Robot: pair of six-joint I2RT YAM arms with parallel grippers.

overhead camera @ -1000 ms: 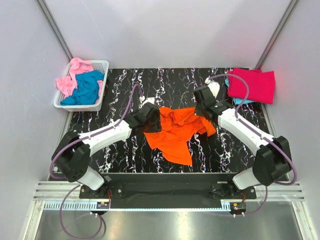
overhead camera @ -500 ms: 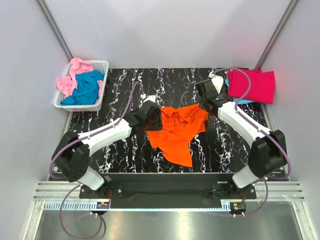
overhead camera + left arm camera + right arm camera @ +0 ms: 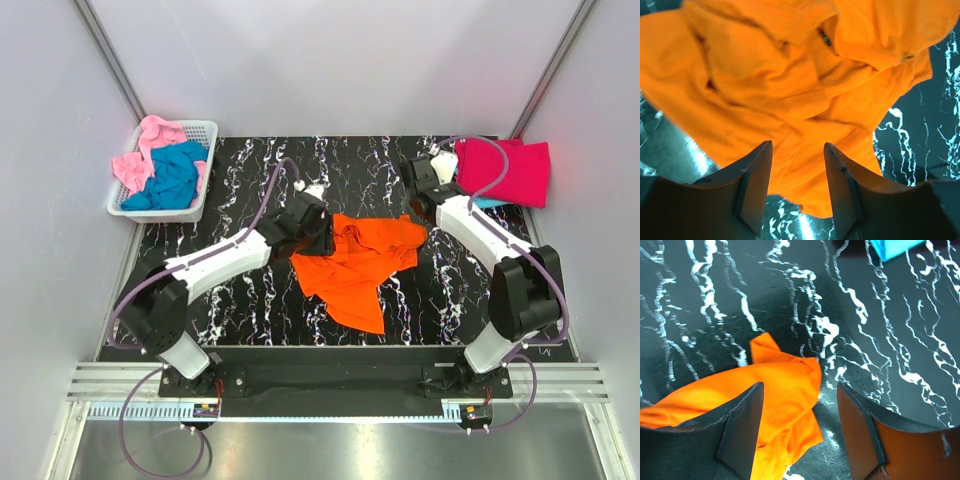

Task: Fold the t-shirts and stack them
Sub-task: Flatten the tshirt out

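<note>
An orange t-shirt (image 3: 355, 265) lies crumpled on the middle of the black marbled table. My left gripper (image 3: 318, 232) hovers over its left upper edge. In the left wrist view the left gripper (image 3: 797, 146) is open and the orange t-shirt (image 3: 790, 85) lies below its fingers, not pinched. My right gripper (image 3: 421, 208) is open just beyond the shirt's right corner. In the right wrist view the right gripper (image 3: 797, 390) stands over that corner of the orange t-shirt (image 3: 775, 390), which lies loose. A folded crimson-pink t-shirt (image 3: 505, 170) lies on a teal one (image 3: 487, 202) at the far right.
A white lattice basket (image 3: 125, 205) at the far left holds a light pink t-shirt (image 3: 150, 135) and a teal blue t-shirt (image 3: 175, 175). Grey walls close in the table on three sides. The teal stack's edge (image 3: 895, 246) shows at the top of the right wrist view.
My right gripper has opened and let go of the orange shirt's right corner after drawing it right, then moved back and away. My left gripper has shifted slightly further out over the shirt.
</note>
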